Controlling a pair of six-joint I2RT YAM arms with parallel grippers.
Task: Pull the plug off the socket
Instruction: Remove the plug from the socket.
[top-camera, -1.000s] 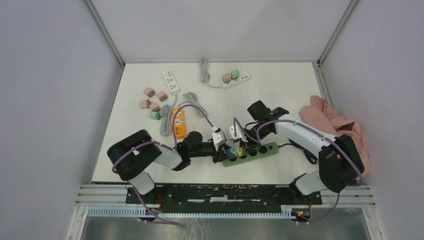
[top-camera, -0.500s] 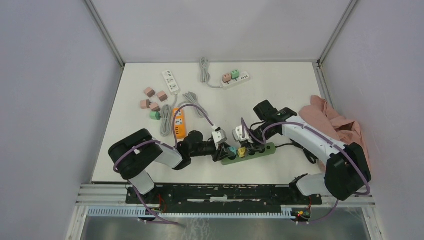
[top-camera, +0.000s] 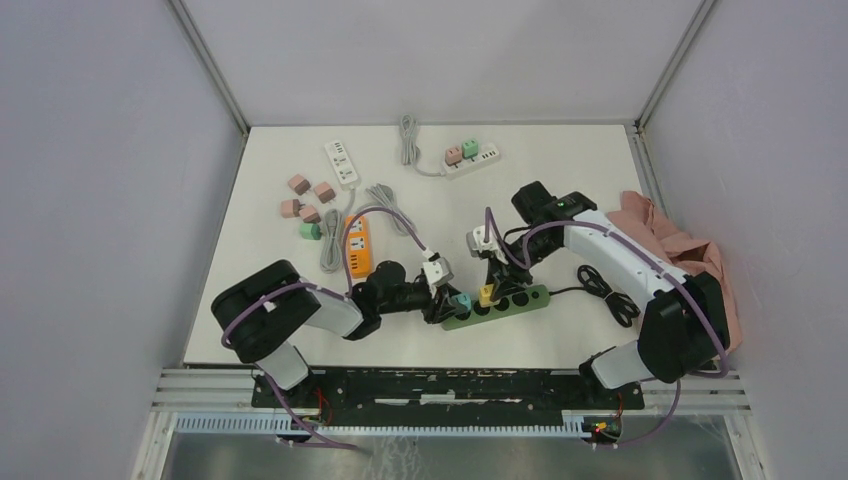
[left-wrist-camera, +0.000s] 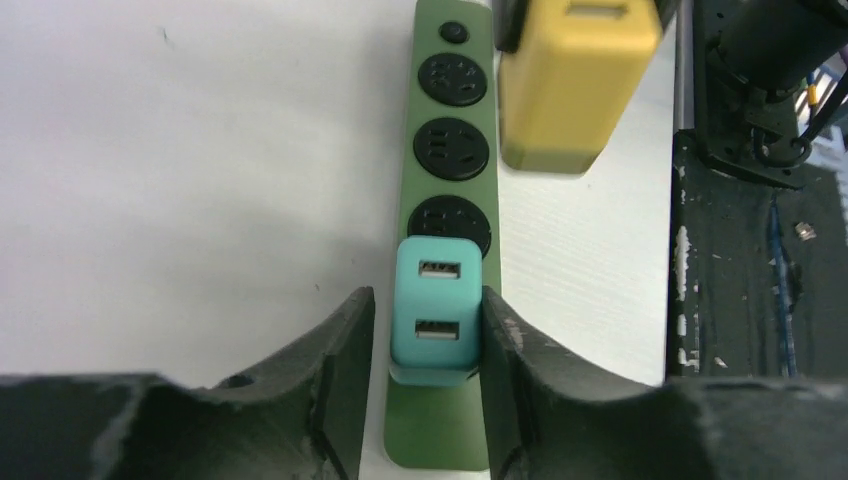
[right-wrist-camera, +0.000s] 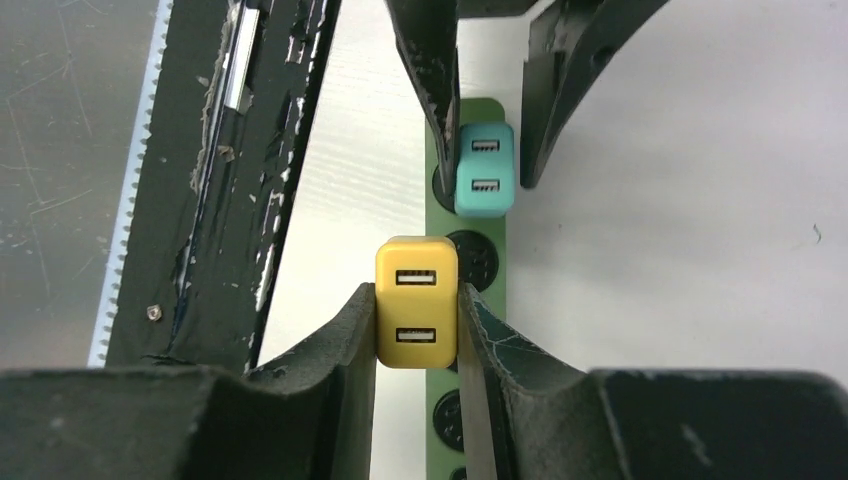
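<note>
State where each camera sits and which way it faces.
Top external: above and behind, looking down on the table; left arm, right arm show.
Left wrist: low, looking along the green power strip; left claw flanks the teal plug.
Right wrist: looking the opposite way along it; right claw grips the yellow plug.
Wrist views share both plugs.

It was a robotics lab test cell. A white table (top-camera: 560, 200) sat boxed in by plain grey walls (top-camera: 100, 220) on aluminium posts (top-camera: 208, 62). Two arms (top-camera: 300, 310) were bolted to a black rail (top-camera: 450, 385) at its near edge, with purple cables (top-camera: 385, 215) looping off them. Practice props lay spread out: strips (top-camera: 341, 163) in white, orange and green, loose adapters (top-camera: 308, 200), a teal plug (top-camera: 461, 300), a yellow plug (top-camera: 485, 294) and a pink cloth (top-camera: 680, 250).
</note>
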